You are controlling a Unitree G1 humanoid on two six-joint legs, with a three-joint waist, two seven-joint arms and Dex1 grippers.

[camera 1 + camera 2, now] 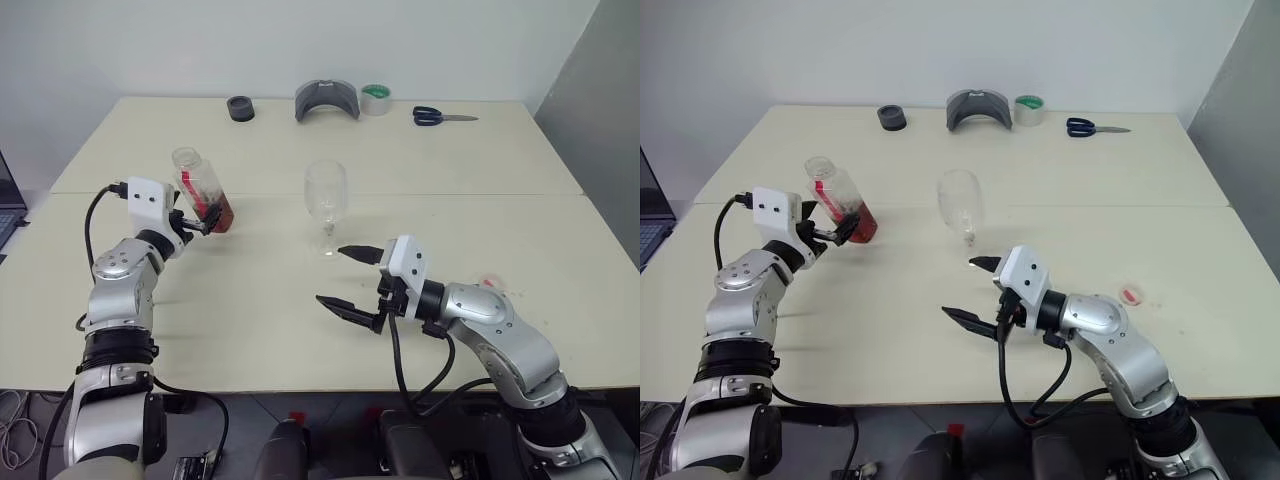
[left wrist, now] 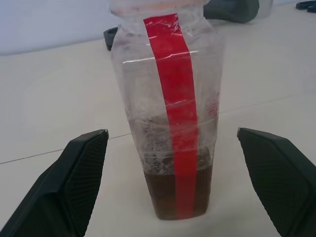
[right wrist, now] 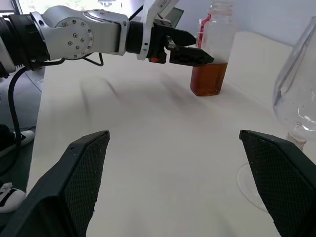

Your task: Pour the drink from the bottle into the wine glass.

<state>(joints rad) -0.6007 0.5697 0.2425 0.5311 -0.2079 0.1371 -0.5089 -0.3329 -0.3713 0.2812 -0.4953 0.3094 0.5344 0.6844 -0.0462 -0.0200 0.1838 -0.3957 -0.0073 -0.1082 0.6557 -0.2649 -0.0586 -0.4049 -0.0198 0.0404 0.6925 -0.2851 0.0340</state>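
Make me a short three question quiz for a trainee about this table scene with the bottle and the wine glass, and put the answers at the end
1. True or false: the left gripper has already closed on the bottle.
2. Which stands nearer the right gripper: A the wine glass, B the scissors, C the tape roll?
3. Fill in: the bottle's mouth is ____ (capped or uncapped).

Key
1. False: its fingers stand open on either side of the bottle, not touching it.
2. A.
3. Uncapped; the drink fills only the bottom part.
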